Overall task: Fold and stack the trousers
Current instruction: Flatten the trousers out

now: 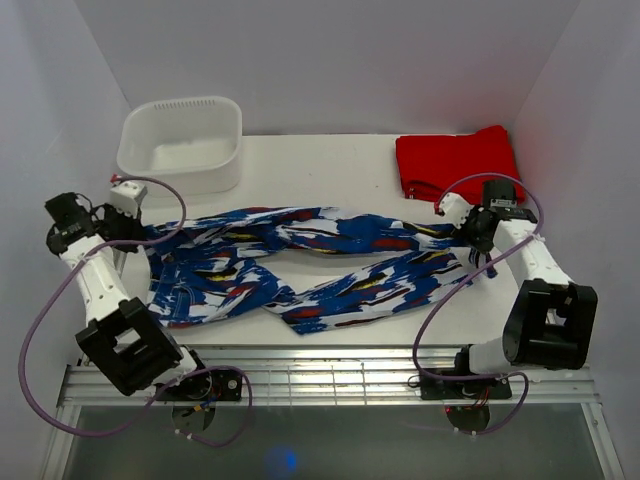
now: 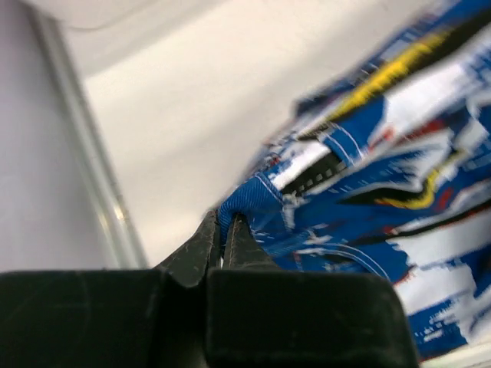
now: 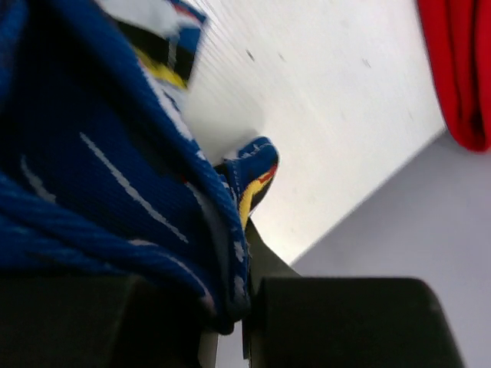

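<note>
Up close, my left gripper (image 2: 222, 234) is pinched shut on a blue fold at the left end of the trousers (image 1: 300, 265); right gripper (image 3: 239, 257) grips their right end, cloth wedged between my fingers. Trousers lie spread and twisted across the table (image 1: 330, 165), red garment (image 1: 455, 160) behind.

Lab booth, white walls (image 1: 330, 60), white table (image 1: 330, 160)

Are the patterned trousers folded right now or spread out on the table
Spread out, not folded: the trousers lie lengthwise across the table, legs apart, ends pinched by the left gripper and right gripper.
</note>
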{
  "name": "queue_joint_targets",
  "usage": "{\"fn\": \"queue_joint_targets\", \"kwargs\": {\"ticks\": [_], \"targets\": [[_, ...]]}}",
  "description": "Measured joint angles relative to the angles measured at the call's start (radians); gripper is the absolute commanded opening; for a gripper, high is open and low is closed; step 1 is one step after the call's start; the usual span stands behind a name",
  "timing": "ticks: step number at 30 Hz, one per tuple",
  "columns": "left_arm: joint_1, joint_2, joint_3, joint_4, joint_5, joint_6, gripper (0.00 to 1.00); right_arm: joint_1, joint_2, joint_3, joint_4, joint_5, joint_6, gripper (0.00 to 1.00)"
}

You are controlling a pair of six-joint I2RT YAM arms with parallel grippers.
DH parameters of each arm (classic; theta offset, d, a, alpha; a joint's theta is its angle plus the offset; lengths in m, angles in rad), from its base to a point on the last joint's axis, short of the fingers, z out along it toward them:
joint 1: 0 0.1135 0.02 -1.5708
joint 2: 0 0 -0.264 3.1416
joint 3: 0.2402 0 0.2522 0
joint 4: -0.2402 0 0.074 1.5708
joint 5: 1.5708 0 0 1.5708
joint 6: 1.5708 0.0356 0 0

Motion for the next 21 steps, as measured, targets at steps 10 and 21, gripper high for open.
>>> {"fn": "queue_joint_targets", "kwargs": {"ticks": [10, 21], "targets": [[0.074, 0.444, 0.417, 0.184, 0.030, -0.517, 0.25, -0.073, 0.397, 0.397, -0.055, -0.016, -0.012, 0.67], [0.049, 0.568, 0.669, 0.063, -0.068, -0.544, 0.80, -0.087, 0.334, 0.526, -0.140, -0.014, 0.068, 0.96]]}}
